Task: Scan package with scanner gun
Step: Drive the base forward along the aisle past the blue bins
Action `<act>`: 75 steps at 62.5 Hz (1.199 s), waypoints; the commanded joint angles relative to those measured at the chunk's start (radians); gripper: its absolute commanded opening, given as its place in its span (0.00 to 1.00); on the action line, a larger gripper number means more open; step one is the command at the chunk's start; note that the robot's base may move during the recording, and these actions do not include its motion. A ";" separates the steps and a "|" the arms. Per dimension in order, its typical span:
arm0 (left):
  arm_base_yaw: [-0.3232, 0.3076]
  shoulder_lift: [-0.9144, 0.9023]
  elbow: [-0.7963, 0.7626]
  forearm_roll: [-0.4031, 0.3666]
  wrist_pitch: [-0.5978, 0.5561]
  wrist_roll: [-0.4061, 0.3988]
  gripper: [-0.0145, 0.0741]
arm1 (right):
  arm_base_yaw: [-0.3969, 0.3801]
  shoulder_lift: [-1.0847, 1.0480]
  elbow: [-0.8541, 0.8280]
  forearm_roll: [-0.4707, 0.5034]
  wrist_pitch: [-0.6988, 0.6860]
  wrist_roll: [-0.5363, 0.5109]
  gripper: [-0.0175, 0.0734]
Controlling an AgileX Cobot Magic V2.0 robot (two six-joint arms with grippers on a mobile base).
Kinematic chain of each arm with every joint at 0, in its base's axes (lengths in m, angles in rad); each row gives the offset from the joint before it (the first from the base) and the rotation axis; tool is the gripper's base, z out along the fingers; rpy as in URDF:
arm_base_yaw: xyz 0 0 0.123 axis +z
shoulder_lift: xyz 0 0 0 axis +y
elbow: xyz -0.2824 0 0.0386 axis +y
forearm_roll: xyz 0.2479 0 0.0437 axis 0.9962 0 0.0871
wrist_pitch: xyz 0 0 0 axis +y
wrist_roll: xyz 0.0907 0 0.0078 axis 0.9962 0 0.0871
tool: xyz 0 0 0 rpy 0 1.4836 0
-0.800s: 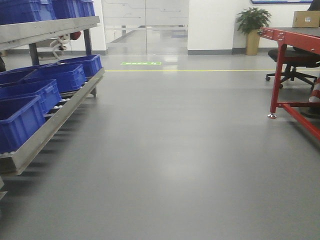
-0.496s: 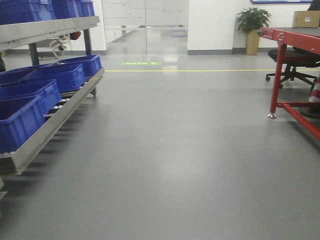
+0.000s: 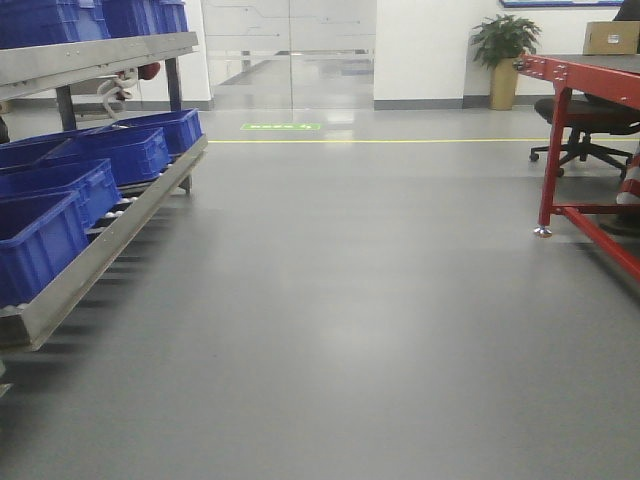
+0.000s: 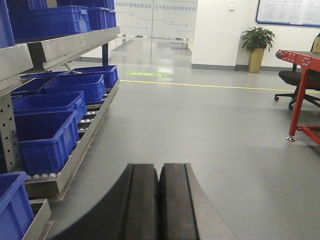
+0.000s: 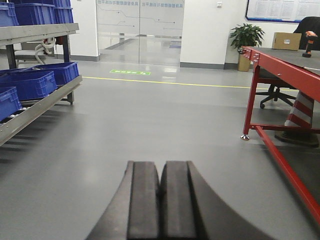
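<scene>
Two arms face an open aisle: blue bins (image 3: pixel 50 190) at left, the left gripper (image 4: pixel 159 200) and right gripper (image 5: pixel 160 200) pressed together and empty, likely stowed for the approach. What may be the package (image 5: pixel 286 40) waits at the far edge of the red table (image 3: pixel 585 80).

Open floor (image 3: pixel 340 300) ahead of us, rack on the left, table on the right.
A rack (image 3: pixel 100 58) holding bins (image 3: pixel 50 190) in tiers runs along our left. A table (image 3: pixel 590 80) stands on our right, with a cardboard box (image 3: pixel 612 38) on its far end and an office chair (image 3: pixel 580 112) behind its leg. Glass doors (image 3: pixel 290 50) close off the back, a potted plant (image 3: pixel 507 40) stands to their right, and a floor line (image 3: pixel 400 141) crosses before them. Our left gripper (image 4: pixel 159 167) is nearer the rack, our right gripper (image 5: pixel 159 165) nearer the table.
</scene>
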 commanded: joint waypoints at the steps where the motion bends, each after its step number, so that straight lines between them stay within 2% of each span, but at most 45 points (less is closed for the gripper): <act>1: 0.000 -0.004 -0.001 0.002 -0.019 -0.002 0.04 | -0.002 -0.003 0.001 -0.003 -0.024 -0.001 0.01; 75: 0.000 -0.004 -0.001 0.002 -0.019 -0.002 0.04 | -0.002 -0.003 0.001 -0.003 -0.024 -0.001 0.01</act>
